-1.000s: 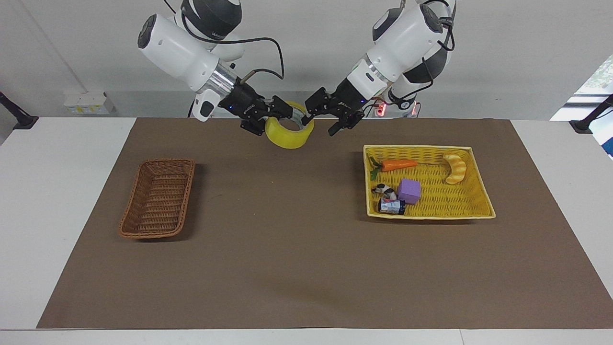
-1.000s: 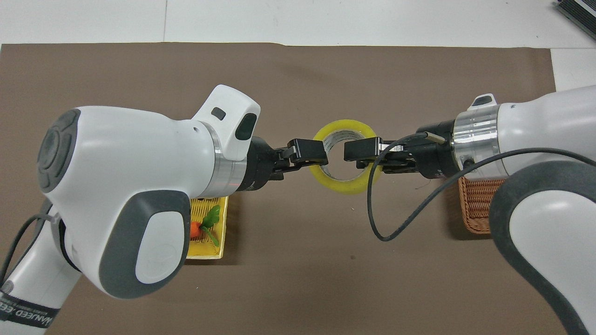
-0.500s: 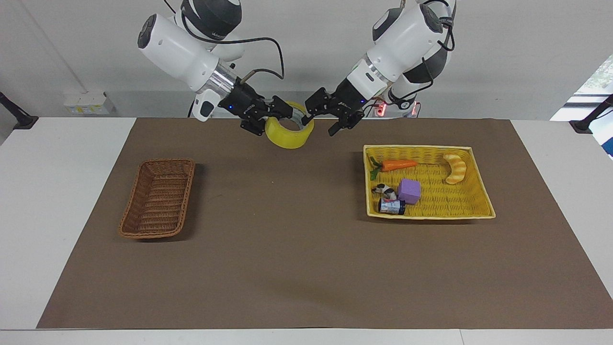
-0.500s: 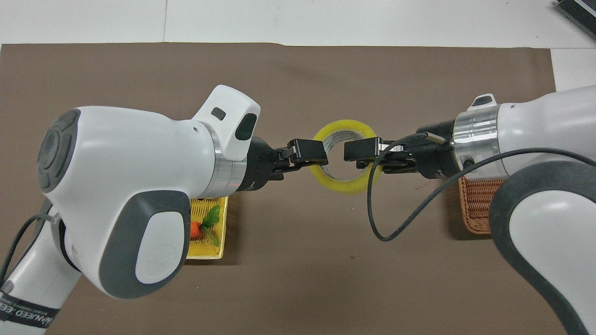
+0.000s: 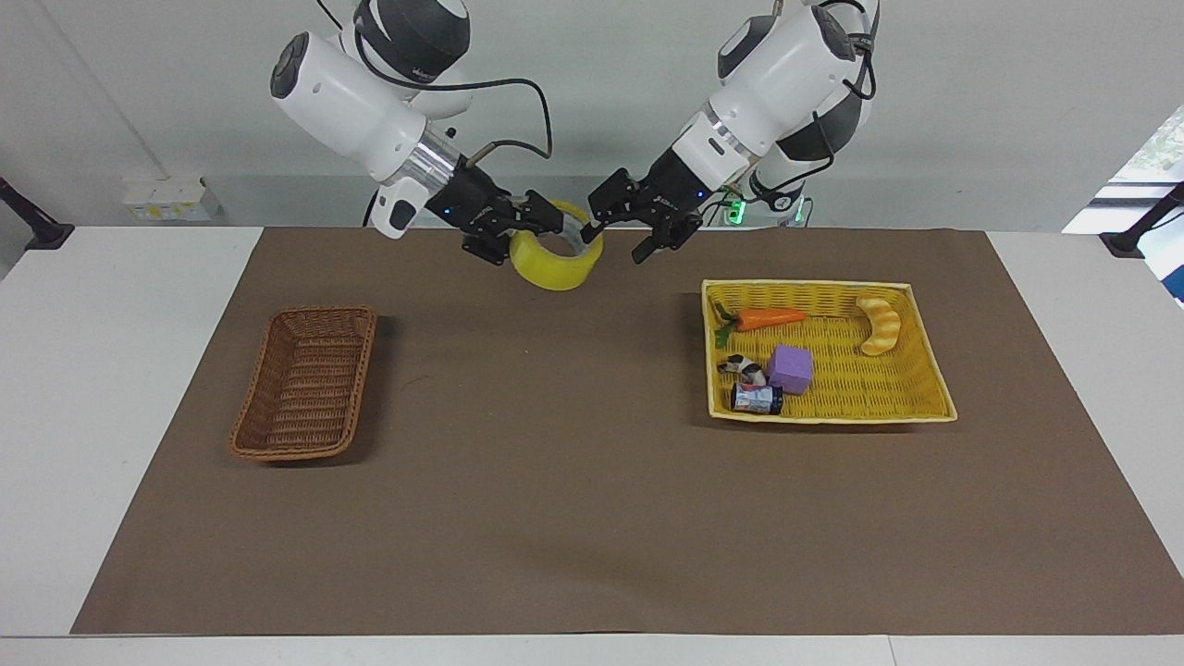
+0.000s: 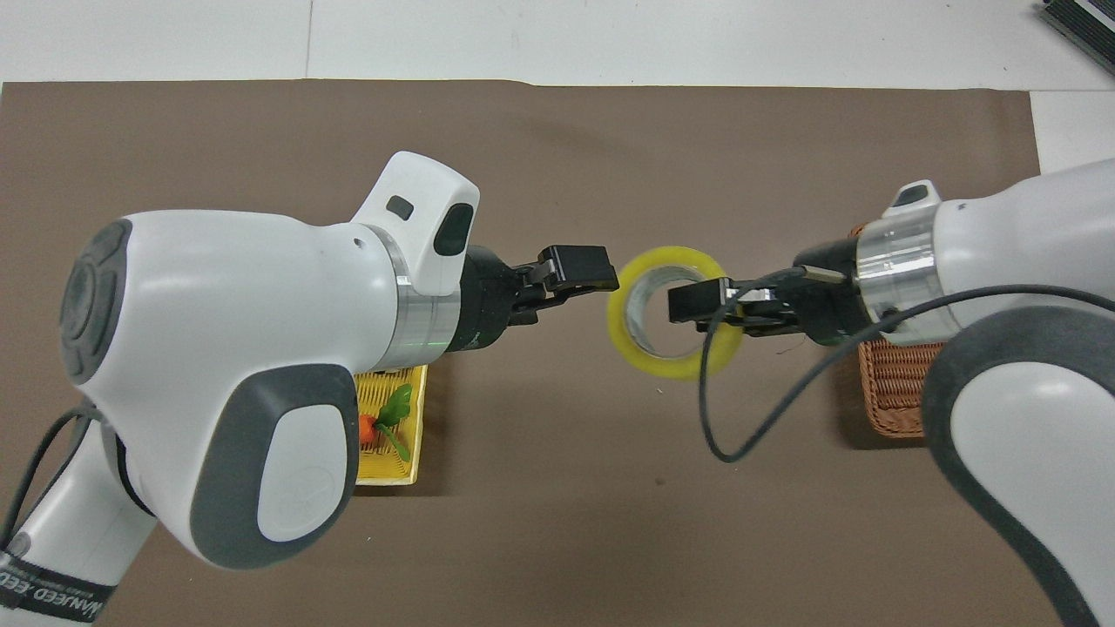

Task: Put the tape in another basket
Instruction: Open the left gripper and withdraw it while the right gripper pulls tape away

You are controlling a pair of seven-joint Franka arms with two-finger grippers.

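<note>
The yellow tape roll (image 5: 555,268) hangs in the air over the mat's edge nearest the robots, midway between the two baskets. My right gripper (image 5: 524,236) is shut on the roll's wall, with one finger inside the core. In the overhead view the right gripper (image 6: 697,300) grips the tape (image 6: 671,258) on the side toward the right arm. My left gripper (image 5: 618,231) is open and empty, a small gap from the roll; it also shows in the overhead view (image 6: 592,279). The brown wicker basket (image 5: 365,370) sits empty at the right arm's end of the table.
The yellow basket (image 5: 814,285) at the left arm's end holds a carrot (image 5: 763,317), a bread piece (image 5: 879,324), a purple cube (image 5: 791,368) and a small can (image 5: 757,398). A brown mat (image 5: 555,481) covers the table. The brown basket is partly hidden under my right arm in the overhead view (image 6: 888,401).
The left gripper was already open and has barely moved, still just beside the tape. The right gripper has carried the roll a little toward the right arm's end.
</note>
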